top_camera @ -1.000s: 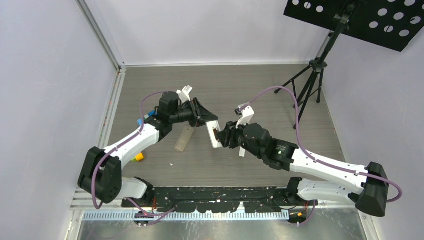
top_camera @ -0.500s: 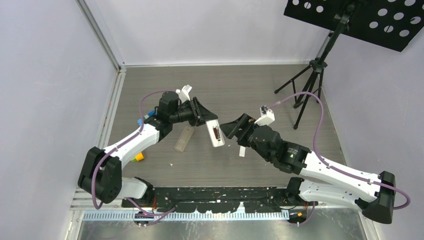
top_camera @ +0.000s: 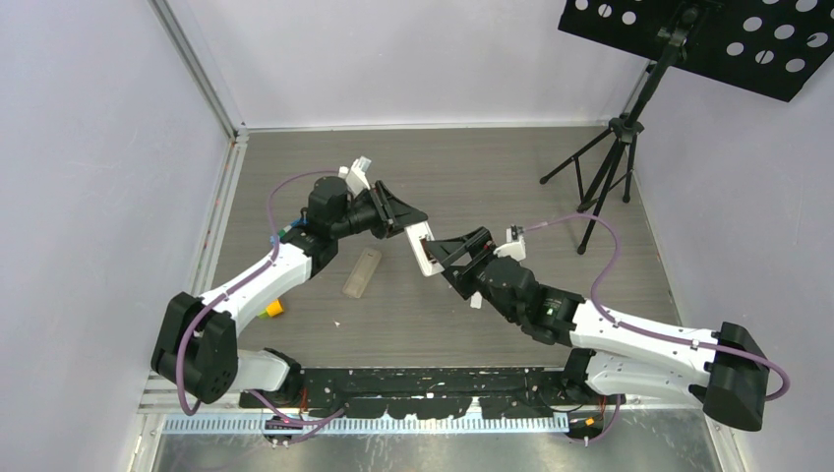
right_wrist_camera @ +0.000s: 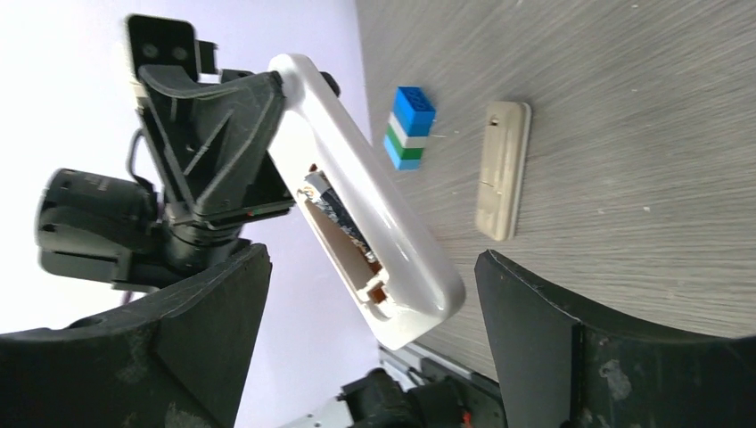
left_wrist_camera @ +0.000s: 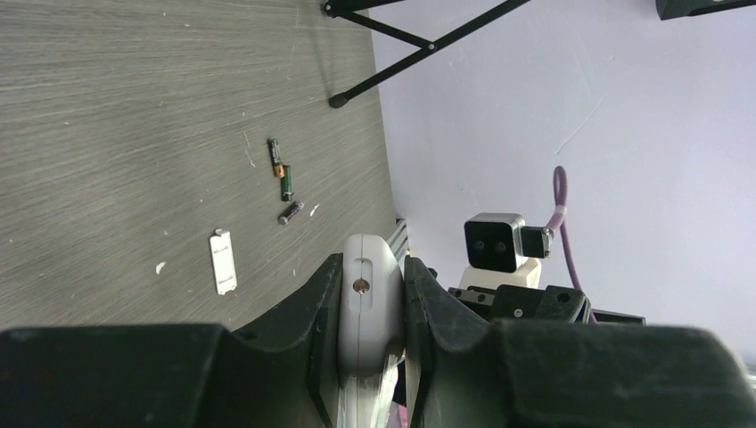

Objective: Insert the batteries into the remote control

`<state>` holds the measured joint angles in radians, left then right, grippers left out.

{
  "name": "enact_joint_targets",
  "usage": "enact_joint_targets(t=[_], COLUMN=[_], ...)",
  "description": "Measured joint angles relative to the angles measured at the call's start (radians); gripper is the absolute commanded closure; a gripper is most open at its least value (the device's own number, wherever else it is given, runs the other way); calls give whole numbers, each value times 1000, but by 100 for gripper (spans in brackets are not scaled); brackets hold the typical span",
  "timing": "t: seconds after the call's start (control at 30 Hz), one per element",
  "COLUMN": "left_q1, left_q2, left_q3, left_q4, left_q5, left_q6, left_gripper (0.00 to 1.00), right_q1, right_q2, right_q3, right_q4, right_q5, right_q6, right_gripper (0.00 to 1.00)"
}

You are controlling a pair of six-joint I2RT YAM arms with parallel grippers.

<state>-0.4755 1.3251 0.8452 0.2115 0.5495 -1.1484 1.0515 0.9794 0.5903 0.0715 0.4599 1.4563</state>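
The left fingers (left_wrist_camera: 308,316) are clamped on the broad faces of the small white rectangular remote control (right_wrist_camera: 374,223), held up off the grey wood-grain bench (left_wrist_camera: 134,134) with its open battery recess facing the right fingers (right_wrist_camera: 553,357), which stand spread wide and empty either side of its free end. We judge ourselves mid-loading: something dark seems seated in the recess, while slim dark cylindrical batteries (left_wrist_camera: 286,187) lie loose on the bench, well apart from it. Next the right fingers must stay up at the remote and work on the battery in its recess.

Wide-spread right pincer (right_wrist_camera: 372,263) just short of remote (right_wrist_camera: 357,178), tan bar (right_wrist_camera: 501,169) and block stack (right_wrist_camera: 408,129) beyond, tripod (top_camera: 624,126) far right.
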Motion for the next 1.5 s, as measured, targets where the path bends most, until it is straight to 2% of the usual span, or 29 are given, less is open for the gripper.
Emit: enact_joint_targets(t=[0.6, 1.07, 1.13, 1.33, 1.5], left_q1=[0, 0, 0, 0, 0], left_q2=[0, 0, 0, 0, 0], left_q3=[0, 0, -1, -1, -1], left_q4=[71, 92, 92, 92, 92], left_q5=[-2, 13, 14, 20, 20], left_q6=[-75, -82, -83, -83, -83], left_gripper=[100, 100, 100, 100, 100], right_q1=[-16, -84, -91, -97, -101], right_q2=[72, 130, 136, 136, 136], right_q3=[-34, -67, -67, -67, -67], right_q4=[219, 328, 335, 347, 347], right_q5=[62, -2, -13, -32, -43], right_q6=[186, 258, 261, 262, 251], right_gripper=[10, 21, 21, 13, 14])
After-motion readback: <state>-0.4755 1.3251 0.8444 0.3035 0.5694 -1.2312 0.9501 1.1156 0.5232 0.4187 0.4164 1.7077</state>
